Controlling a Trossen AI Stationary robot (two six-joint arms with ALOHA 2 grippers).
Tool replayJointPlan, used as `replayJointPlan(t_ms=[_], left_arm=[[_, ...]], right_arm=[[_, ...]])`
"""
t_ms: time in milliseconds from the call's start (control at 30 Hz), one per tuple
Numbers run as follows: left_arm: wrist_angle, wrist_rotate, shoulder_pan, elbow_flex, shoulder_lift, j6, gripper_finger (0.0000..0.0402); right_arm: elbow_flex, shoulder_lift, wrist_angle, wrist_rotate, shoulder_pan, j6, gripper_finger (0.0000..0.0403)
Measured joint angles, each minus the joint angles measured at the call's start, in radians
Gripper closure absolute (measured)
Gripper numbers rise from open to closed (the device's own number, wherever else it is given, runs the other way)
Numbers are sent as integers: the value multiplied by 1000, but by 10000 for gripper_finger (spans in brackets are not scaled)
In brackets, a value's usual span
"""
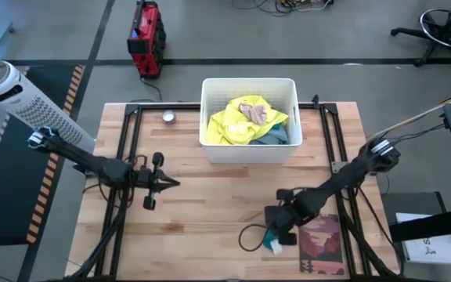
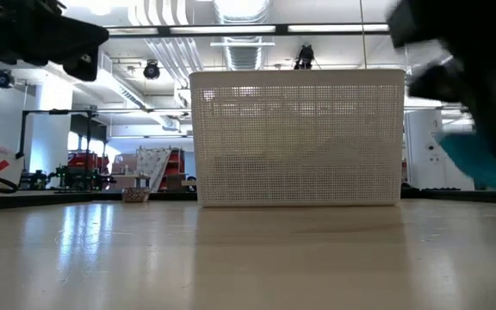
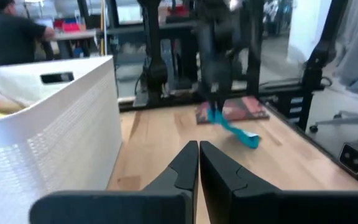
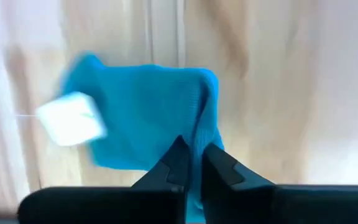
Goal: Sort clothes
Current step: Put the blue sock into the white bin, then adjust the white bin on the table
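A white mesh basket (image 1: 249, 149) at the table's far middle holds neon yellow, pink and teal clothes (image 1: 245, 121). My right gripper (image 1: 276, 227) is shut on a small bright blue sock (image 4: 142, 118) with a white patch (image 4: 70, 118), near the table's front right beside the printed mat (image 1: 321, 247). The sock also shows in the left wrist view (image 3: 232, 127) and the low view (image 2: 485, 164). My left gripper (image 1: 174, 182) is shut and empty, over the table's left middle. My right gripper pinches an edge of the blue sock (image 4: 197, 146) between its two fingers, pointing down from above. The sock hangs below the fingers, slack, above the table; whether its lower end touches the wood, I cannot tell.
A small round metal thing (image 1: 168, 117) lies at the far left of the table. A black cable loop (image 1: 250, 236) lies by the right gripper. Bare wood spreads across the table's middle (image 1: 210, 204). A person (image 3: 11, 37) is in the room beyond.
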Motion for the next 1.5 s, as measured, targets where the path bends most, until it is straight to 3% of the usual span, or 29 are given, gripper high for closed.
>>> replayJointPlan(t_ms=[200, 433, 567, 733, 967, 1067, 1167, 1500], left_arm=[[-299, -1, 16, 165, -46, -5, 401], [-348, 0, 20, 225, -66, 62, 401], [-347, 0, 30, 208, -72, 56, 401], [-337, 0, 59, 181, -73, 19, 402], [-314, 24, 107, 165, -75, 12, 402], [-313, 58, 128, 165, -75, 7, 402], [-314, 64, 141, 165, -75, -1, 402], [-312, 64, 161, 165, -75, -43, 401]], right_arm=[[114, -119, -21, 182, -65, -165, 401], [280, -232, 2, 429, -166, -414, 402], [348, -273, 59, 505, -278, -571, 402], [373, -298, 167, 470, -472, -720, 402], [371, -281, 232, 202, -752, -800, 403], [368, -243, 251, 136, -830, -788, 393], [368, -208, 275, 95, -870, -825, 362], [420, -158, 316, 102, -902, -1025, 227]])
